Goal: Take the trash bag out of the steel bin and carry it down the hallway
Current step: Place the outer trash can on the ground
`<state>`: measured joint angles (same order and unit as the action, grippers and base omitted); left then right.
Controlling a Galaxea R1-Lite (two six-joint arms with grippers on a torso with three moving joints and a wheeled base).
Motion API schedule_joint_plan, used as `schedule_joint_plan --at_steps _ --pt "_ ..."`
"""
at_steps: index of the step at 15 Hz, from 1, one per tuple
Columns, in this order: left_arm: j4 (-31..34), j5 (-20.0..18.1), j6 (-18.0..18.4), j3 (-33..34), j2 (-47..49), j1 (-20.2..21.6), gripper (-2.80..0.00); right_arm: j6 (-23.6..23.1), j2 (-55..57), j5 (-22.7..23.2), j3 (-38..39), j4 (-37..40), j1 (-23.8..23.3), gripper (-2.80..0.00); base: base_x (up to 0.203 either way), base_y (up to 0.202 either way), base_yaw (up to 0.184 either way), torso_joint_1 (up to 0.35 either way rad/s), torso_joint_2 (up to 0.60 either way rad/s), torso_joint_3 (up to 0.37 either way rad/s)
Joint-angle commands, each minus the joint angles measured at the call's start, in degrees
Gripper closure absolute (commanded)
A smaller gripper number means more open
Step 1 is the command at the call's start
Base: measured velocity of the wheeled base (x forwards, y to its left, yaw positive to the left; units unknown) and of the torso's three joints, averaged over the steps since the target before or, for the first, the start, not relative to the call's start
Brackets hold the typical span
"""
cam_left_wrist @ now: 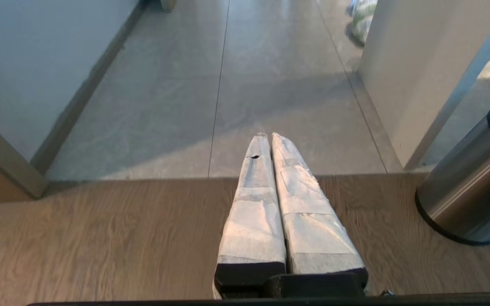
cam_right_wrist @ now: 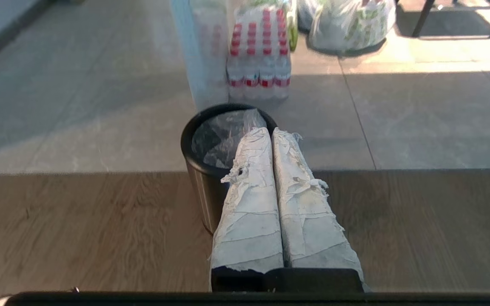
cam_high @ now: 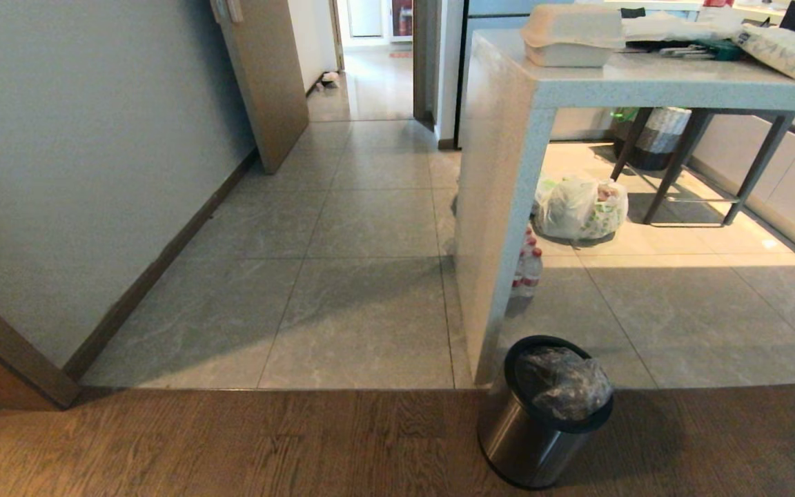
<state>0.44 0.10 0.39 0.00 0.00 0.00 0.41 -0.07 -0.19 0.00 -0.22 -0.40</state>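
The steel bin [cam_high: 532,438] stands on the wood floor beside the counter's end panel, with the crinkly clear trash bag [cam_high: 563,382] bunched in its black-rimmed mouth. In the right wrist view the steel bin [cam_right_wrist: 204,187] with the trash bag [cam_right_wrist: 221,138] sits just ahead of my right gripper [cam_right_wrist: 270,131], whose tape-wrapped fingers are shut and empty. My left gripper [cam_left_wrist: 269,135] is shut and empty over the wood floor, the steel bin [cam_left_wrist: 468,191] off to one side. The hallway [cam_high: 370,90] runs away at the back, past a door. Neither arm shows in the head view.
A pale counter [cam_high: 501,207] with clutter on top rises beside the bin. Behind it lie a pack of red-capped bottles [cam_right_wrist: 260,55], a white shopping bag with green print [cam_high: 580,207] and a dark striped bin [cam_high: 653,134]. A grey wall [cam_high: 80,159] bounds the left.
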Motion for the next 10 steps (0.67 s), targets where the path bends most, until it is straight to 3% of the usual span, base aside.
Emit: schedule_joint_plan --at_steps 1,10 --pt "0.0 -0.01 -0.04 0.0 0.0 0.0 0.0 -0.07 -0.09 0.1 0.09 -0.13 0.05 0.0 0.0 0.0 0.0 -0.002 0.0 -0.203" --pt "-0.06 -0.02 -0.08 0.0 0.0 0.0 0.0 -0.58 0.01 0.17 -0.05 0.31 -0.04 0.0 0.0 0.0 0.0 0.002 0.0 -0.197"
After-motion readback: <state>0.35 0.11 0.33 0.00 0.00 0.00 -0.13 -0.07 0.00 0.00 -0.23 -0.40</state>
